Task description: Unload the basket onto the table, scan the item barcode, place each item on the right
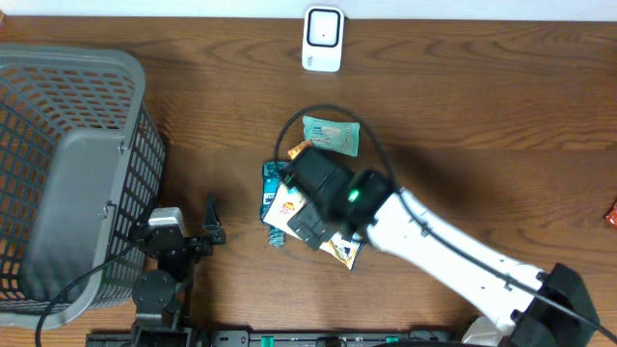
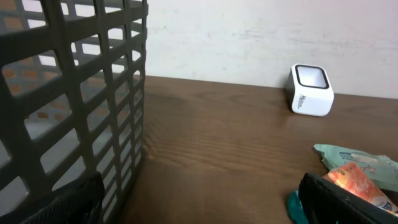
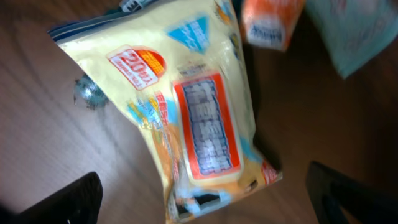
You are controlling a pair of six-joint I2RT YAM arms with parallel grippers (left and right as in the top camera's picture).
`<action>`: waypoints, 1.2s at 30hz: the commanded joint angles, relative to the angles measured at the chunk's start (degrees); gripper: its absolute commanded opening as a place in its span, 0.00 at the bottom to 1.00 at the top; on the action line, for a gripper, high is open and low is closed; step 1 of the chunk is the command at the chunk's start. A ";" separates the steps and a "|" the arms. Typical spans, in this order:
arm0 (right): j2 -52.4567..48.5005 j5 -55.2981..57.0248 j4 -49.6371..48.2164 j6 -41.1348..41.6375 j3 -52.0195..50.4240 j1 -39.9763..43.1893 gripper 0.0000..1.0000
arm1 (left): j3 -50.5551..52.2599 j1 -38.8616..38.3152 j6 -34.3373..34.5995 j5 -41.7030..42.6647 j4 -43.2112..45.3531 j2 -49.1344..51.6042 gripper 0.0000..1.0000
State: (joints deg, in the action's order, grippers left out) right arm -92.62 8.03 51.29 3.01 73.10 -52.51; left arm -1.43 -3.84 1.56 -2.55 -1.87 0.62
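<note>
The item under my right gripper [image 3: 205,205] is a yellow wipes pack [image 3: 199,118] with a red-framed label, lying partly on top of a teal pack. The gripper's two dark fingers [image 3: 62,199] stand wide apart on either side of the pack's near end, open and holding nothing. From overhead the right gripper [image 1: 313,193] covers most of the pack [image 1: 282,204]. The white scanner [image 1: 322,40] stands at the table's far edge, also seen as the scanner [image 2: 311,90] in the left wrist view. My left gripper [image 1: 214,224] rests open beside the basket, empty. I see no barcode.
A grey mesh basket [image 1: 58,173] fills the left side. Around the yellow pack lie a pale green pack [image 1: 332,135], an orange pack [image 1: 297,151] and, partly under it, a teal pack [image 1: 273,178]. A red item [image 1: 611,214] shows at the right edge.
</note>
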 commanded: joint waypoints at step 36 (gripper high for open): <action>-12.96 25.05 -17.00 19.21 -13.75 -13.97 0.99 | 1.20 0.28 0.46 -1.38 -1.92 -0.39 1.00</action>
State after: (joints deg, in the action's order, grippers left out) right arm -103.70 28.75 34.15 16.80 59.81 -66.17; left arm -1.43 -3.84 1.56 -2.55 -1.87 0.62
